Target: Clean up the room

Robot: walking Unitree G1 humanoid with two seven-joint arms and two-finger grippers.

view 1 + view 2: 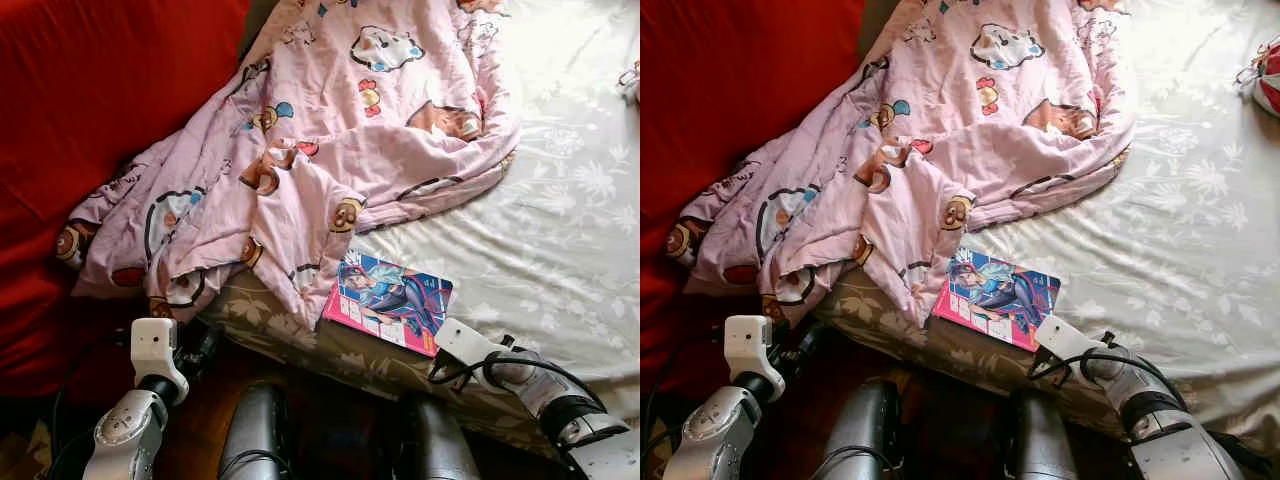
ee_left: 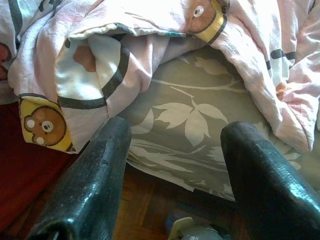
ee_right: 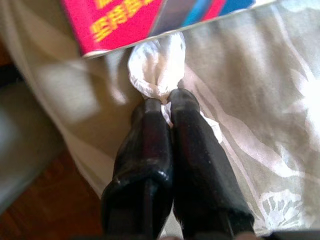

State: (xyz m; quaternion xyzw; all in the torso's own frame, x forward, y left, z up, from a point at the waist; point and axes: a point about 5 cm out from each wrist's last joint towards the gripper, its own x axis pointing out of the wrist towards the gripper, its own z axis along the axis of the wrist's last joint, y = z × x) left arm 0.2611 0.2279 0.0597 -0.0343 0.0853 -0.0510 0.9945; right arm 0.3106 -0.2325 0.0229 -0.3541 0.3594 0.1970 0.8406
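Observation:
A pink cartoon-print blanket [image 1: 330, 130] lies crumpled across the bed, one corner hanging over the near edge. Beside it a colourful comic book [image 1: 388, 302] rests at the edge of the white floral sheet [image 1: 560, 230]. My right gripper [image 3: 165, 97] is at the bed's edge just below the book [image 3: 145, 20], shut on a small crumpled white wad [image 3: 156, 65]. My left gripper [image 2: 175, 135] is open, with nothing between its fingers, low beside the bed. It faces the olive leaf-print side of the bed [image 2: 200, 130] under the blanket's hanging corner [image 2: 85, 75].
A large red fabric surface [image 1: 80, 120] rises to the left of the bed. Dark wooden floor [image 2: 145, 215] shows below the bed's edge. A red and white object [image 1: 1268, 75] lies at the bed's far right. My own legs [image 1: 258, 430] stand close against the bed.

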